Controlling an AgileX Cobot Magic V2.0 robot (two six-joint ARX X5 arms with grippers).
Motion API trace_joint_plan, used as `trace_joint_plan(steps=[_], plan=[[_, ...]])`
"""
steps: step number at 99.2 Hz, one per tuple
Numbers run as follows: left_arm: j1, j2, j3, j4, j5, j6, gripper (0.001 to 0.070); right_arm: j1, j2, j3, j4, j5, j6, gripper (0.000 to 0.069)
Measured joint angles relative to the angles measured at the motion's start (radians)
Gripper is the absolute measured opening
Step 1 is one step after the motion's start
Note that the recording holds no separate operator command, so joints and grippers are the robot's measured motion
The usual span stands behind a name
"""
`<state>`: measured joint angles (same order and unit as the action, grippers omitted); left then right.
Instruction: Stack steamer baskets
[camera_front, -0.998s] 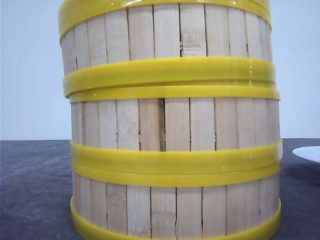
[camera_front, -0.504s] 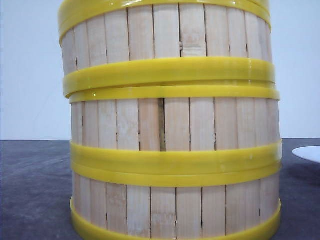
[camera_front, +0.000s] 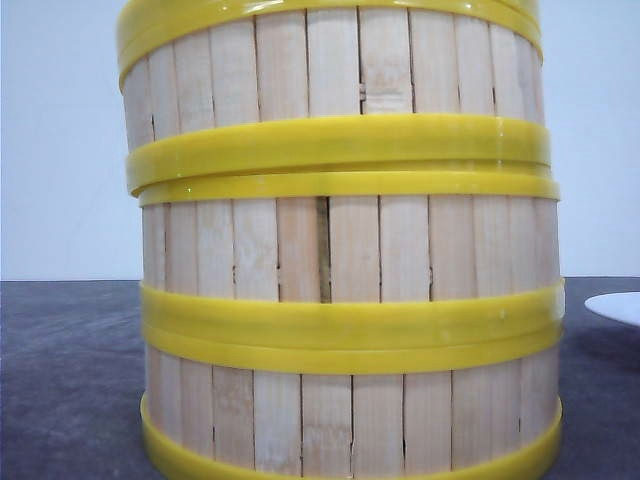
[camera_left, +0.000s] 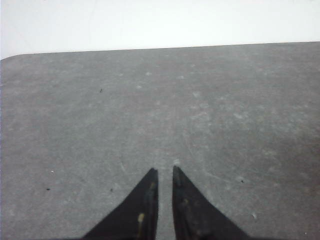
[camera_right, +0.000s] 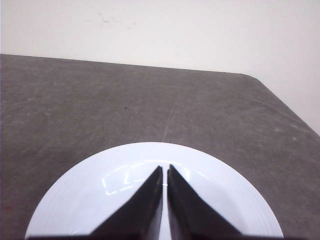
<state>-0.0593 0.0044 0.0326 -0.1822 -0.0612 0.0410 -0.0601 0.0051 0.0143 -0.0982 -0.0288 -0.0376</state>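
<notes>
Three steamer baskets stand stacked in one column, filling the front view: the top one (camera_front: 330, 65), the middle one (camera_front: 350, 250) and the bottom one (camera_front: 350, 420), which rests on the grey table. Each has pale slat walls and yellow rings. The stack's top is cut off by the frame. Neither gripper shows in the front view. My left gripper (camera_left: 164, 171) hangs over bare table, its fingers close together with nothing between them. My right gripper (camera_right: 165, 168) is shut and empty above a white plate. No basket appears in either wrist view.
The white plate (camera_right: 90, 200) lies under my right gripper, and its edge (camera_front: 615, 305) shows to the right of the stack. The grey table (camera_left: 150, 100) ends at a far edge with a rounded corner (camera_right: 255, 80) before a white wall.
</notes>
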Motion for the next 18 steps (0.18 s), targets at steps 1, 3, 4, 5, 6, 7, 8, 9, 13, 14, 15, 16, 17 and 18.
trace_joint_plan(steps=[1,3,4,5,6,7,8,9,13,14,15,16,17,18], plan=[[0.0,0.0,0.0,0.0,0.0,0.0,0.0026,0.0,0.0,0.0,0.0,0.0,0.0,0.0011],[0.0,0.0,0.0,0.0,0.0,0.0,0.0026,0.0,0.0,0.0,0.0,0.0,0.0,0.0011],[0.0,0.0,0.0,0.0,0.0,0.0,0.0026,0.0,0.0,0.0,0.0,0.0,0.0,0.0011],[0.0,0.0,0.0,0.0,0.0,0.0,0.0026,0.0,0.0,0.0,0.0,0.0,0.0,0.0011],[0.0,0.0,0.0,0.0,0.0,0.0,0.0026,0.0,0.0,0.0,0.0,0.0,0.0,0.0011],[0.0,0.0,0.0,0.0,0.0,0.0,0.0026,0.0,0.0,0.0,0.0,0.0,0.0,0.0011],[0.0,0.0,0.0,0.0,0.0,0.0,0.0026,0.0,0.0,0.0,0.0,0.0,0.0,0.0011],[0.0,0.0,0.0,0.0,0.0,0.0,0.0026,0.0,0.0,0.0,0.0,0.0,0.0,0.0011],[0.0,0.0,0.0,0.0,0.0,0.0,0.0026,0.0,0.0,0.0,0.0,0.0,0.0,0.0011],[0.0,0.0,0.0,0.0,0.0,0.0,0.0026,0.0,0.0,0.0,0.0,0.0,0.0,0.0011],[0.0,0.0,0.0,0.0,0.0,0.0,0.0026,0.0,0.0,0.0,0.0,0.0,0.0,0.0011],[0.0,0.0,0.0,0.0,0.0,0.0,0.0026,0.0,0.0,0.0,0.0,0.0,0.0,0.0011],[0.0,0.0,0.0,0.0,0.0,0.0,0.0026,0.0,0.0,0.0,0.0,0.0,0.0,0.0011],[0.0,0.0,0.0,0.0,0.0,0.0,0.0026,0.0,0.0,0.0,0.0,0.0,0.0,0.0011]])
